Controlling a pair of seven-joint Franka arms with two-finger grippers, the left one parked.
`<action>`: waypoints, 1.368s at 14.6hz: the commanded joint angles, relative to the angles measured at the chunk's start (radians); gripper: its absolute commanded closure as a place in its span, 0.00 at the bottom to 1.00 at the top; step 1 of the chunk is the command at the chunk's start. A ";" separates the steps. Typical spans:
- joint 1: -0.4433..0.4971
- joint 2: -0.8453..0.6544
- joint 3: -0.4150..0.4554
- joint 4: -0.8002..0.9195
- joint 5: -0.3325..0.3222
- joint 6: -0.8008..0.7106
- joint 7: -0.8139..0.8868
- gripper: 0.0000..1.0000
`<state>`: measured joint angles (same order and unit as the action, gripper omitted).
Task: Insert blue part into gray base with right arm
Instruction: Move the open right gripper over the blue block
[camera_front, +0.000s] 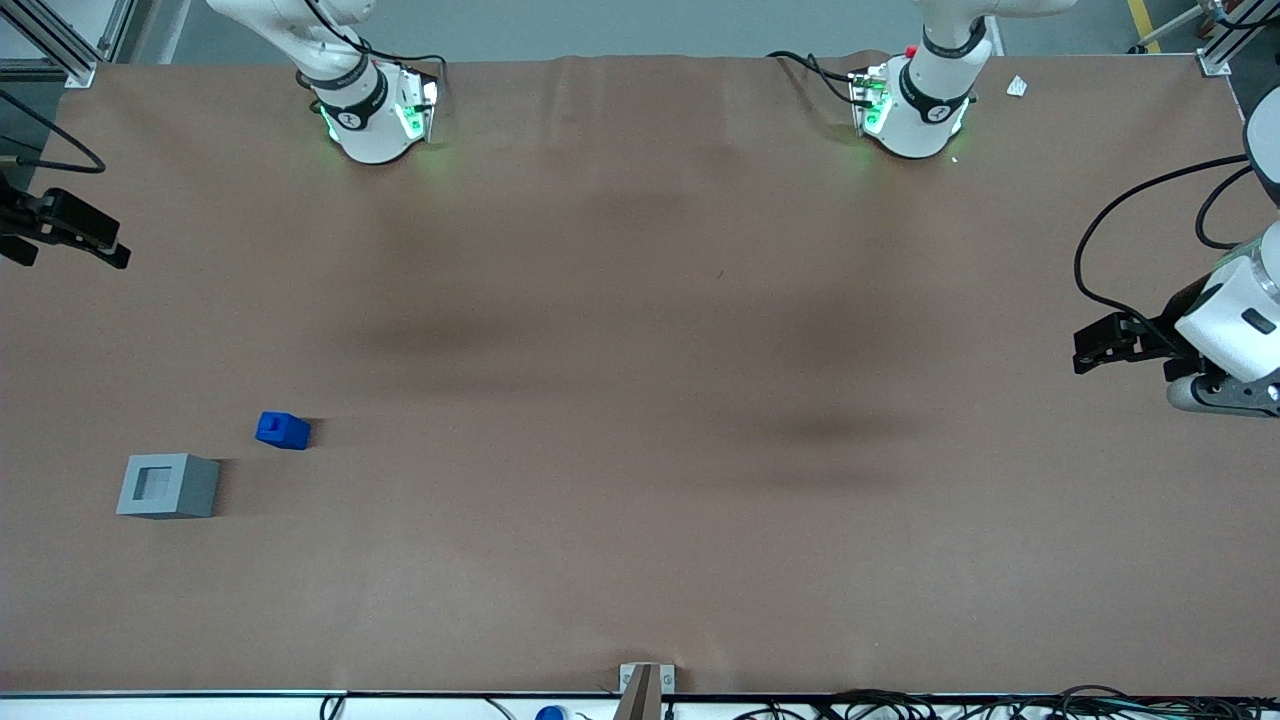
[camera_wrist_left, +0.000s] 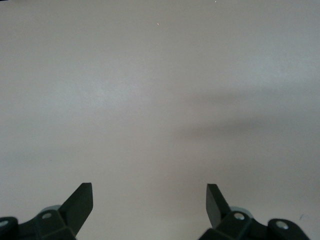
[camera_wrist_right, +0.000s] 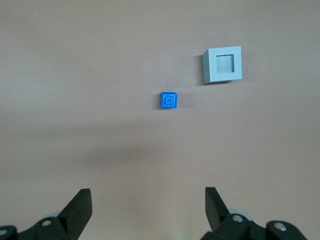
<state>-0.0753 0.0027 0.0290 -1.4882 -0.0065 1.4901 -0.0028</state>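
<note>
The blue part (camera_front: 283, 430) lies on the brown table toward the working arm's end, its stepped nub facing up. It also shows in the right wrist view (camera_wrist_right: 169, 100). The gray base (camera_front: 168, 486) stands a short gap from it, nearer the front camera, with its square recess facing up and empty; the right wrist view shows it too (camera_wrist_right: 223, 65). My right gripper (camera_front: 100, 240) hangs well above the table at the working arm's end, farther from the front camera than both parts. In the right wrist view the gripper (camera_wrist_right: 148, 197) is open and empty, apart from both parts.
The two arm bases (camera_front: 375, 120) (camera_front: 915, 110) stand along the table's back edge. A small white scrap (camera_front: 1017, 86) lies near the parked arm's base. A metal bracket (camera_front: 645, 685) and cables sit at the front edge.
</note>
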 joint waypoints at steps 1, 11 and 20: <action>0.011 0.003 -0.004 0.014 -0.007 -0.013 0.007 0.00; 0.009 0.056 -0.008 -0.033 -0.006 0.016 0.006 0.00; 0.002 0.201 -0.008 -0.061 -0.016 0.114 0.029 0.00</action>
<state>-0.0705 0.1841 0.0220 -1.5210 -0.0075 1.5616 0.0071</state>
